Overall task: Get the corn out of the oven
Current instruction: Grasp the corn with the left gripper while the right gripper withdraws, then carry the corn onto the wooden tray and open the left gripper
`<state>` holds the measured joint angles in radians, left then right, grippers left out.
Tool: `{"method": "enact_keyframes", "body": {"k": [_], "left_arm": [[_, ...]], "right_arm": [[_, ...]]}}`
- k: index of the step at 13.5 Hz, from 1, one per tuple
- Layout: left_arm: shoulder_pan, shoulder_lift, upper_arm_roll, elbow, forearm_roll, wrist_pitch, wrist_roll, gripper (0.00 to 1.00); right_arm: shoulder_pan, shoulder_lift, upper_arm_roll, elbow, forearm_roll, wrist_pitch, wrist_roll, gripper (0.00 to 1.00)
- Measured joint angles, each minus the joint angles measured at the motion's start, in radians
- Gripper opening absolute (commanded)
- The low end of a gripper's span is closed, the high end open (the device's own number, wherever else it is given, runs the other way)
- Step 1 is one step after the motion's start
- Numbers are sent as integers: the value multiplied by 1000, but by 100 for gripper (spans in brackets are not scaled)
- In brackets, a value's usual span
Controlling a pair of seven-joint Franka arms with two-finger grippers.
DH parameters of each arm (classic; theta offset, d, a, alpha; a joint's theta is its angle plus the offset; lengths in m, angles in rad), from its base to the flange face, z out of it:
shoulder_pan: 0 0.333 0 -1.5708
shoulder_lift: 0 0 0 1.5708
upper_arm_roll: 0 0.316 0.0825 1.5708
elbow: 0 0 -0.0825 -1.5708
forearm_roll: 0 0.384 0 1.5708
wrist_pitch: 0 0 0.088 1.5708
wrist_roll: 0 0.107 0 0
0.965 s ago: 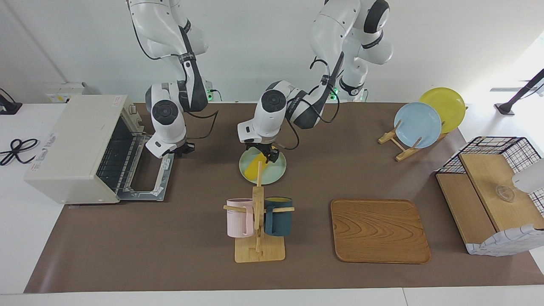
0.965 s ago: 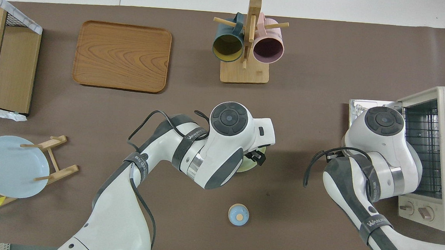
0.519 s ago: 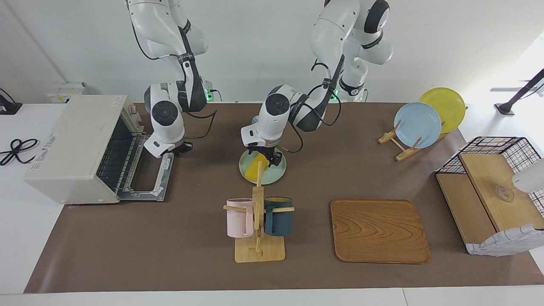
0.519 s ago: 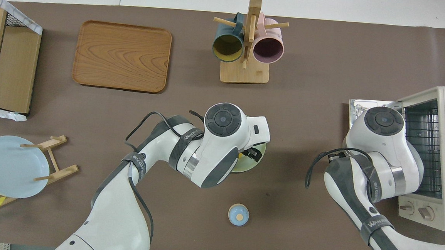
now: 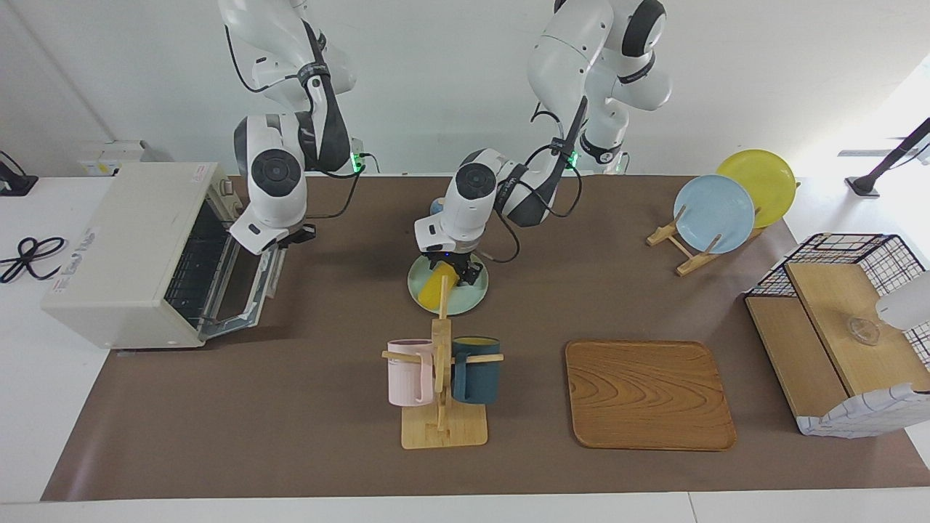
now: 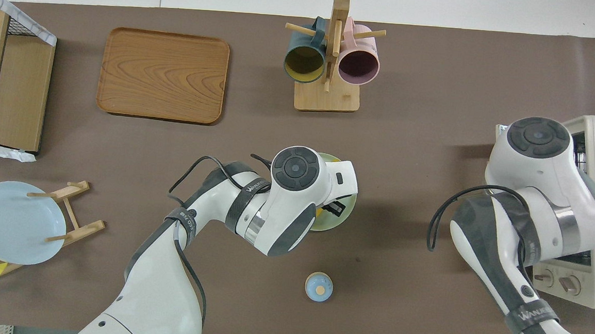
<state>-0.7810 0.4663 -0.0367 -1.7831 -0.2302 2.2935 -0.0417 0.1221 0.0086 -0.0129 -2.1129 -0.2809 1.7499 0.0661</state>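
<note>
The yellow corn (image 5: 438, 285) lies outside the oven, on a mint-green plate (image 5: 471, 299) at mid-table, one end tilted up. My left gripper (image 5: 456, 270) is down on that raised end of the corn. In the overhead view the left hand covers the corn, and only the plate's rim (image 6: 336, 222) shows. The off-white oven (image 5: 123, 247) stands at the right arm's end of the table. Its glass door (image 5: 243, 298) is tilted about halfway up, with the wire rack showing inside. My right gripper (image 5: 294, 236) is shut at the door's raised free edge, on the handle.
A wooden mug rack (image 5: 442, 378) with a pink and a dark blue mug stands farther from the robots than the plate. Beside it lies a wooden tray (image 5: 649, 394). At the left arm's end stand a plate stand (image 5: 683, 247) and a wire-and-wood basket (image 5: 843, 334). A small blue knob (image 6: 318, 286) sits nearer to the robots.
The right gripper has risen and moved toward the oven, and the door has swung from flat to about half shut. The left hand shifted a little over the plate; the corn stayed there.
</note>
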Motion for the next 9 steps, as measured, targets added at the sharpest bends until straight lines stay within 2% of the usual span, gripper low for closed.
{"method": "enact_keyframes", "body": {"k": [1,2,6,9], "left_arm": [[0,-2,0,10,0,-19,-14,8],[1,-3,2,19,0,-35,-23,0],[19,-20,13,38,-2,-86,-42,0],[107,-108,21,53,-3,-201,-52,0]], "right_arm": [[-15,-16,-1,11,-5,-21,-34,5],[-31,-33,-1,18,-15,-37,-66,5],[-145,-104,-5,34,-67,-59,-235,5],[-206,-128,-14,34,-80,-46,-327,7]]}}
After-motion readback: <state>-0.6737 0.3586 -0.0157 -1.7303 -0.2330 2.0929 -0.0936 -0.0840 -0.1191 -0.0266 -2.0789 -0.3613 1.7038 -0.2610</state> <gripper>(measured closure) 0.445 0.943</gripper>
